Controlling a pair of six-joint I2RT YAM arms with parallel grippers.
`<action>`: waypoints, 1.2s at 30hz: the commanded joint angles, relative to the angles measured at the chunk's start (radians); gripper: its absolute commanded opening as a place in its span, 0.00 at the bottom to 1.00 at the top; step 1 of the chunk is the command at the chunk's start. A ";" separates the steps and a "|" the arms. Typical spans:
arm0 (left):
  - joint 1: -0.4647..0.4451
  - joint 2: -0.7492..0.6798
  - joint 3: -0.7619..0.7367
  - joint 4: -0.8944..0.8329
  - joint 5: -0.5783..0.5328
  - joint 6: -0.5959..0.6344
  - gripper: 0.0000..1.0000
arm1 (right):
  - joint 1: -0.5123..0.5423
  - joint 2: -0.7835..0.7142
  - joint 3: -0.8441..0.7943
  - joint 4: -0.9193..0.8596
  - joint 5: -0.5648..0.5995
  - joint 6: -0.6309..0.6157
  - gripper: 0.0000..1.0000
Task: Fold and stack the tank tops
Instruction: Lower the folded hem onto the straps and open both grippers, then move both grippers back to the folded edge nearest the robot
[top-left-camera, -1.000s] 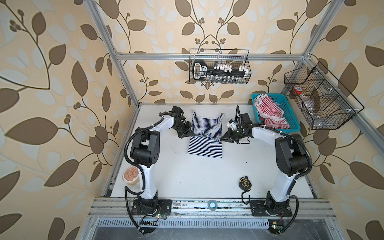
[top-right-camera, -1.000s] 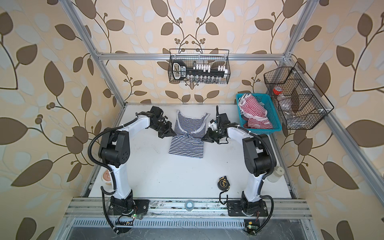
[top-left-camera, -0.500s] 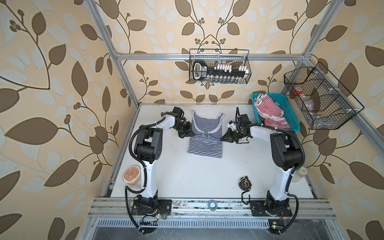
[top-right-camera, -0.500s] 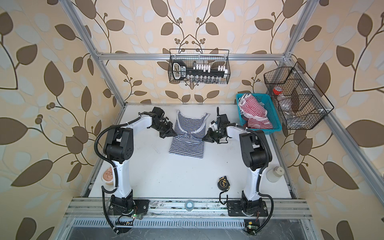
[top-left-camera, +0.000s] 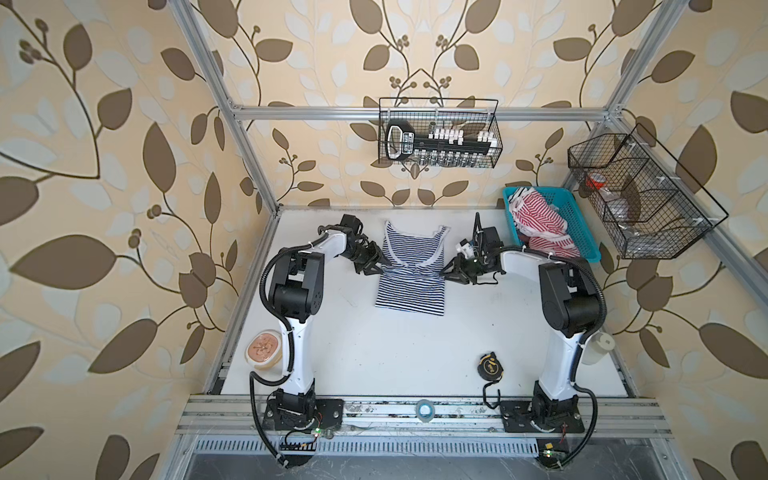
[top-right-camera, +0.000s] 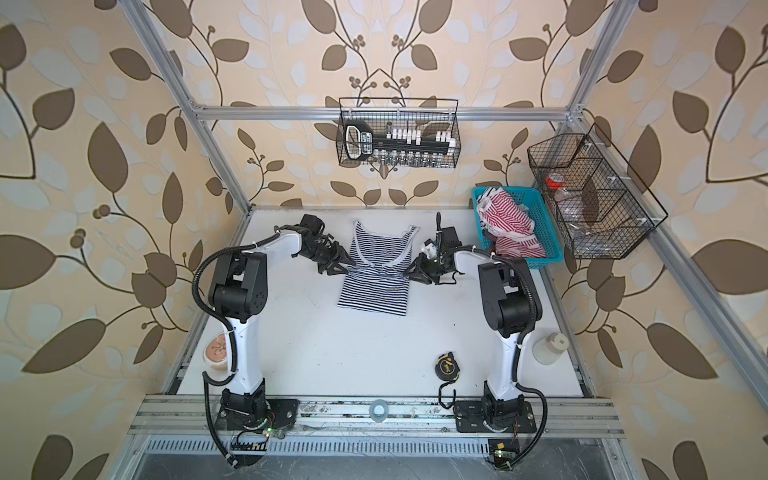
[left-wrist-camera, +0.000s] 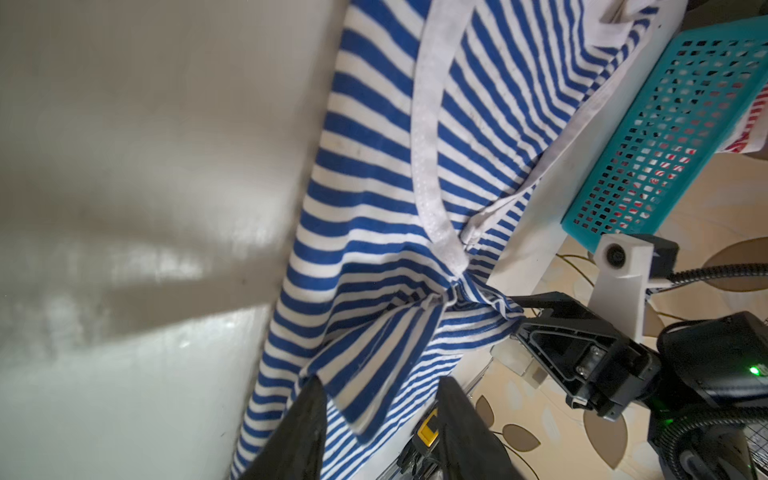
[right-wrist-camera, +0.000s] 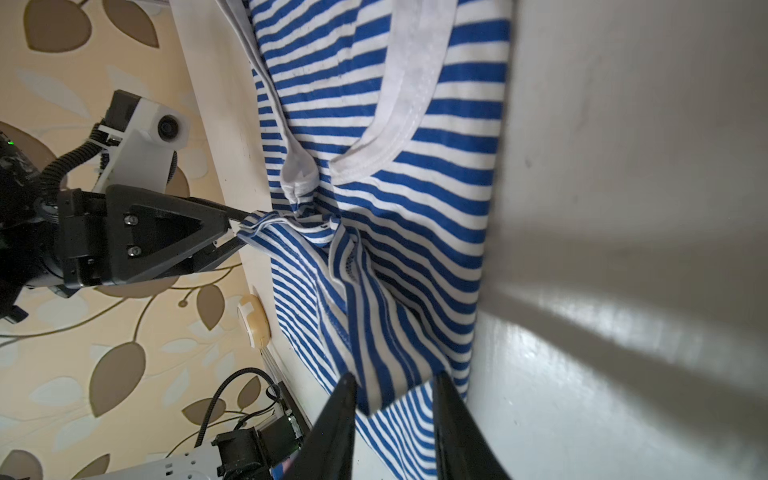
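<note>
The navy-and-white tank top (top-left-camera: 411, 286) (top-right-camera: 374, 291) lies flat at the back middle of the white table, straps toward the back wall, its sides pinched inward at the waist. My left gripper (top-left-camera: 384, 266) (top-right-camera: 351, 266) is at its left edge. In the left wrist view it (left-wrist-camera: 380, 386) stands open with a loose fold of the striped cloth (left-wrist-camera: 374, 208) between its fingers. My right gripper (top-left-camera: 444, 272) (top-right-camera: 407, 272) is at the right edge, also open (right-wrist-camera: 395, 380) around a cloth corner (right-wrist-camera: 395, 208). The red-and-white tank top (top-left-camera: 540, 220) (top-right-camera: 505, 220) lies crumpled in the teal basket (top-left-camera: 579, 224).
A black-and-yellow tape measure (top-left-camera: 490, 365) lies near the front right. A round tub (top-left-camera: 264, 349) sits at the left table edge and a white bottle (top-left-camera: 596, 347) at the right edge. Wire baskets hang on the back wall (top-left-camera: 438, 139) and the right wall (top-left-camera: 640, 195).
Both grippers were shut on the navy-and-white top's side edges and now stand open. The arms have hardly moved and the top lies where it was.
</note>
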 joint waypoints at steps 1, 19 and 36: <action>0.007 -0.032 0.027 0.030 0.049 -0.023 0.47 | -0.001 -0.015 0.017 0.022 -0.004 0.013 0.34; 0.037 0.003 0.022 0.130 0.059 -0.148 0.49 | -0.036 0.011 0.007 0.148 -0.041 0.110 0.33; 0.029 -0.290 -0.118 -0.136 -0.242 0.061 0.49 | 0.034 -0.296 -0.137 -0.179 0.233 -0.139 0.36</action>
